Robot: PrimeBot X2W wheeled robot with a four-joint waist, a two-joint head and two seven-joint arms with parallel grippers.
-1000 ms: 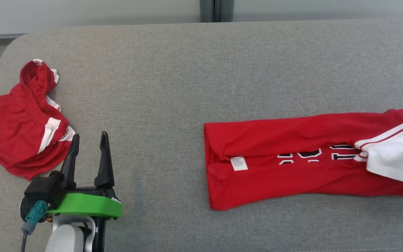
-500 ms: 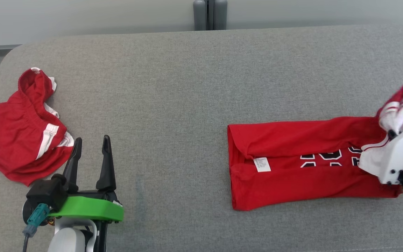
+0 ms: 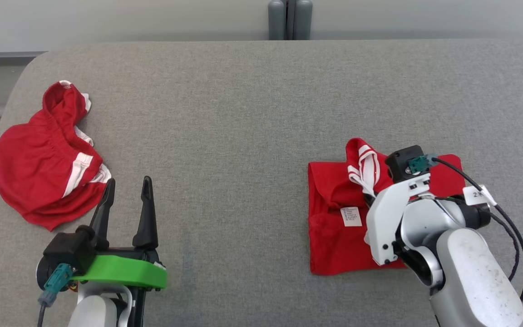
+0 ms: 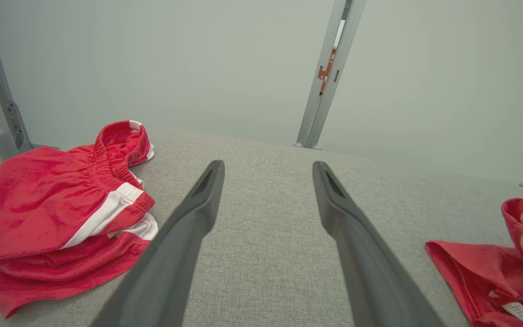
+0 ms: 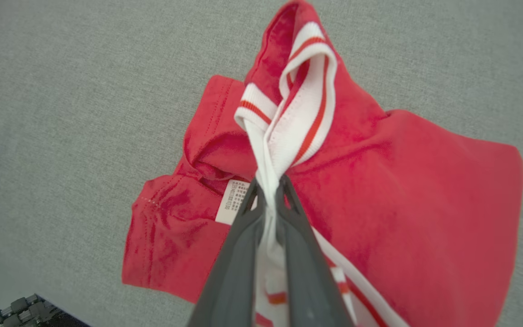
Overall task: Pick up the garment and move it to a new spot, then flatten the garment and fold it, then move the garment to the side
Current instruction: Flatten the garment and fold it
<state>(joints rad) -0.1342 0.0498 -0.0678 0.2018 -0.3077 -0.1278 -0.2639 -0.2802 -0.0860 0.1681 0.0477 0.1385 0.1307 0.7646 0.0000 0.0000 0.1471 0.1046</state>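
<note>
Red shorts at surface left edge: ignore. Left gripper: fingers apart, empty. Garment toward front-right of surface; right gripper clamped on striped trim. Carry trim across squarely, align edges, lay flat before release.

Reference: jersey.
- The jersey lies on the table, in its right half, toward the near edge.
- Its label lies on its left half.
- The right gripper is above the jersey's middle. A banded edge of the jersey stands up between its fingers.
- The shorts lie on the table well left of the jersey and slightly further back.
- The left gripper is left of the jersey, just beside the shorts.
- A post stands behind the jersey, past the table's far edge.
</note>
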